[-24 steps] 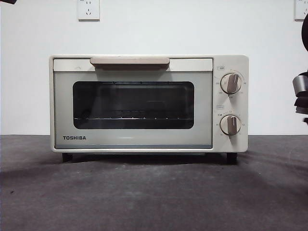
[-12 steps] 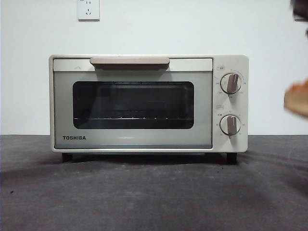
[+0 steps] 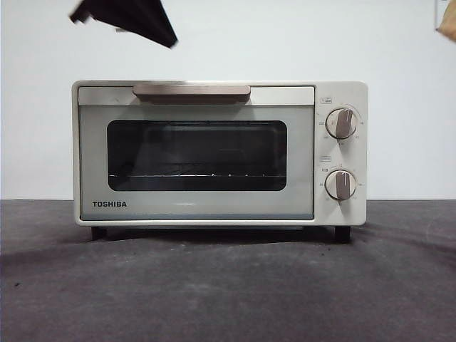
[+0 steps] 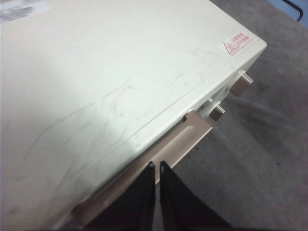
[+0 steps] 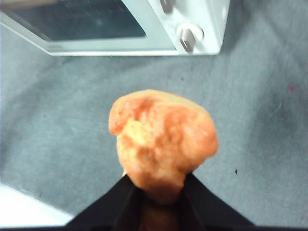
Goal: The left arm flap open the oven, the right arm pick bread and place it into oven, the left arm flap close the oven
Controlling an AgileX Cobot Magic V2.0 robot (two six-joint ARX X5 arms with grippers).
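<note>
- Presently the oven (image 3: 219, 153) stands on the dark table (image 3: 228, 285) with its door shut, directly below the left gripper (image 4: 157, 166).
- Left gripper: jaws nearly together with only a thin slit between them, holding nothing, tips poised just above the beige handle (image 4: 163, 156) at the oven's front top edge; in the front view it shows as a black wedge (image 3: 132, 18) above the oven's upper left.
- Bread (image 5: 161, 142): orange, lumpy, clamped between the jaws of the right gripper (image 5: 159, 185), held in the air above the table, with the oven's knobs (image 5: 190, 37) ahead of it.
- Bread edge just visible at the front view's top right corner (image 3: 449, 27).
</note>
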